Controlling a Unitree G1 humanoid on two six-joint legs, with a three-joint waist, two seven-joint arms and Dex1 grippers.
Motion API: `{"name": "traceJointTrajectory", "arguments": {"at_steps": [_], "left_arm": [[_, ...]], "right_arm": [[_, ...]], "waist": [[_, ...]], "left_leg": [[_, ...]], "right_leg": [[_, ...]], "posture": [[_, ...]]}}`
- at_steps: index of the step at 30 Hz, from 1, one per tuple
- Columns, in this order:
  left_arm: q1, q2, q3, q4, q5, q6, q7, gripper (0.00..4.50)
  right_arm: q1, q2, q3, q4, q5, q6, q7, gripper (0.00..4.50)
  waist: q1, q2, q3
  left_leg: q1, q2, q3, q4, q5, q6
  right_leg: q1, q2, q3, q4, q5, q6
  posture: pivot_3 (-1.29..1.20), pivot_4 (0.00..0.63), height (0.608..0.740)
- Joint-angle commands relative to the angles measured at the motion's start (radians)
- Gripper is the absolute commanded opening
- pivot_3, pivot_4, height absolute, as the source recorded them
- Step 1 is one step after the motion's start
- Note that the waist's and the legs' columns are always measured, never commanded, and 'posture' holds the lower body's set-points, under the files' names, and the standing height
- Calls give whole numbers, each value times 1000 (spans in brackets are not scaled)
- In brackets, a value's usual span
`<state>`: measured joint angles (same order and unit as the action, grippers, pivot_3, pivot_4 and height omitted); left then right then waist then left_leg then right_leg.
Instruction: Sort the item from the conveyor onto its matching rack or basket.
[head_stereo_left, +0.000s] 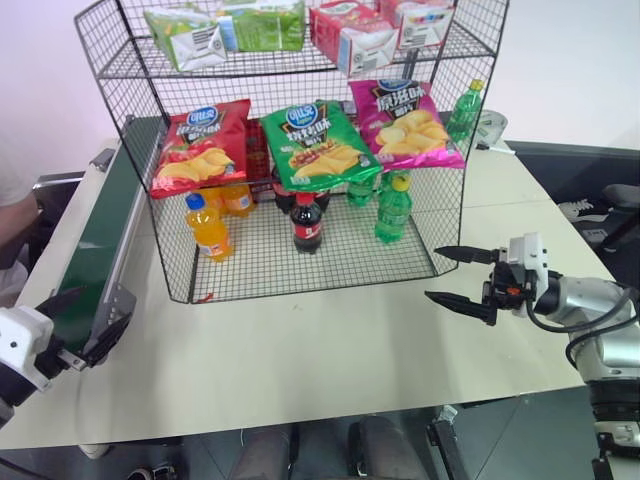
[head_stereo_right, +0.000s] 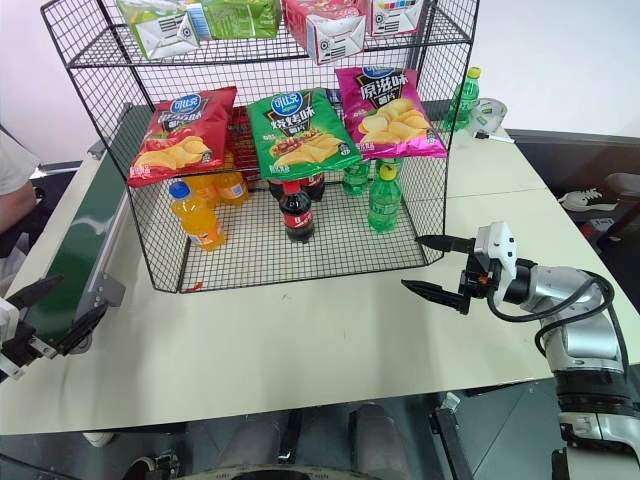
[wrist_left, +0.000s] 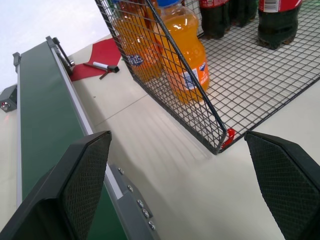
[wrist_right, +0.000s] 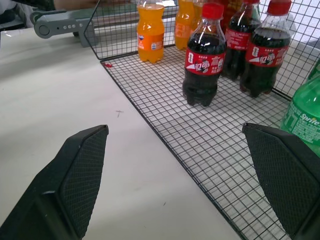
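Left claw (head_stereo_left: 85, 318) gapes empty over the near end of the conveyor (head_stereo_left: 95, 240), red bag (head_stereo_left: 202, 145) lies on the rack (head_stereo_left: 290, 262), right claw (head_stereo_left: 462, 277) wide, empty; swinging could snag mesh.

Both arms reach forward, left pincer (head_stereo_left: 85, 318) and right pincer (head_stereo_left: 455, 276) spread wide, holding nothing.

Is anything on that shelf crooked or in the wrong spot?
The green soda bottle stands on the table outside the black wire rack, behind its right corner, while the other green bottles stand inside. The red chip bag lies slightly tilted on the middle tier. Nothing looks spilled.
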<state>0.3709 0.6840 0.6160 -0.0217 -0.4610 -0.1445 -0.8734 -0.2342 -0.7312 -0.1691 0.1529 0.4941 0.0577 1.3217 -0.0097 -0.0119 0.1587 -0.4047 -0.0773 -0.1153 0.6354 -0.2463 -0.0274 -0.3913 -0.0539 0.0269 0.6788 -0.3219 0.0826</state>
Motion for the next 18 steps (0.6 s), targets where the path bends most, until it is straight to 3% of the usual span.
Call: {"name": "traceJointTrajectory", "arguments": {"at_steps": [1,18], "left_arm": [[1,4,36,-28,2,-24,7,4451],[2,1,28,-28,3,-9,23,4451]], "right_arm": [[-8,3,-14,-24,8,-16,-3,4500],[-22,8,-8,-5,-4,-33,-1,4500]], "waist": [[0,0,0],[0,0,0]], "left_leg": [[0,0,0,0,0,0],[0,0,0,0,0,0]], "right_leg": [[0,0,0,0,0,0],[0,0,0,0,0,0]], "posture": [[0,150,740],[0,150,740]]}}
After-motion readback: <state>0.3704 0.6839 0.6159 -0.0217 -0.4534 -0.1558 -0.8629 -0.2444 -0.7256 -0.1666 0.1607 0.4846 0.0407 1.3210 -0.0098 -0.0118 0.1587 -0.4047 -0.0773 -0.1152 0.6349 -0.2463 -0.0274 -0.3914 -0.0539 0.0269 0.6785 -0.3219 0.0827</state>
